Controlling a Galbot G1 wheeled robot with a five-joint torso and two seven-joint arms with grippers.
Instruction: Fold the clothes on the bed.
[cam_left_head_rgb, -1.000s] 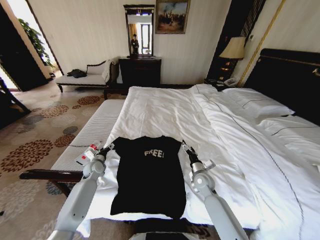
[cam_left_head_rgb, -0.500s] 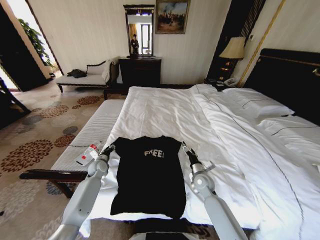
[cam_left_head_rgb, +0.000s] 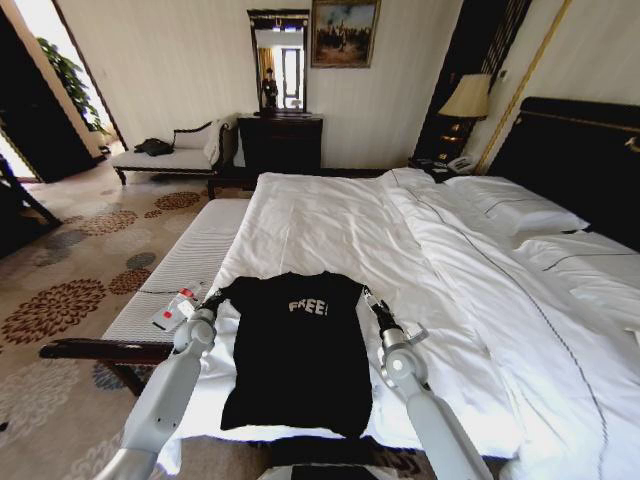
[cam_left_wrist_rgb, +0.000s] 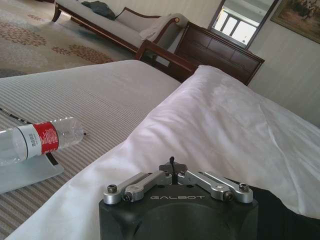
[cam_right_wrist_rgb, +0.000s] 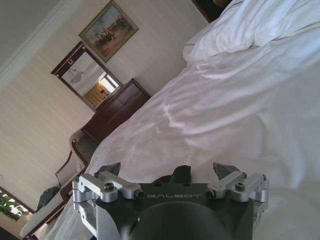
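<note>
The clothes are one black T-shirt (cam_left_head_rgb: 300, 360) with white "FREE!" lettering, lying flat near the foot of the bed (cam_left_head_rgb: 330, 220). My left gripper (cam_left_head_rgb: 212, 299) is at the shirt's left sleeve, and black cloth reaches out to it. In the left wrist view this gripper (cam_left_wrist_rgb: 172, 167) has its fingers drawn together, with black cloth (cam_left_wrist_rgb: 282, 215) beside it. My right gripper (cam_left_head_rgb: 368, 298) sits at the right sleeve. In the right wrist view it (cam_right_wrist_rgb: 165, 172) stands open, with a fold of black cloth (cam_right_wrist_rgb: 181, 175) between the spread fingers.
A pale striped bench (cam_left_head_rgb: 185, 265) runs along the bed's left side, with a red-labelled plastic bottle (cam_left_head_rgb: 178, 305) (cam_left_wrist_rgb: 40, 140) on it close to my left arm. Pillows (cam_left_head_rgb: 510, 210) and a dark headboard (cam_left_head_rgb: 580, 160) are far right. A chaise (cam_left_head_rgb: 165, 158) and dresser (cam_left_head_rgb: 280, 140) stand at the back wall.
My left gripper has closed at the shirt's left sleeve, which now reaches out towards it. The right gripper is still at the right sleeve.
</note>
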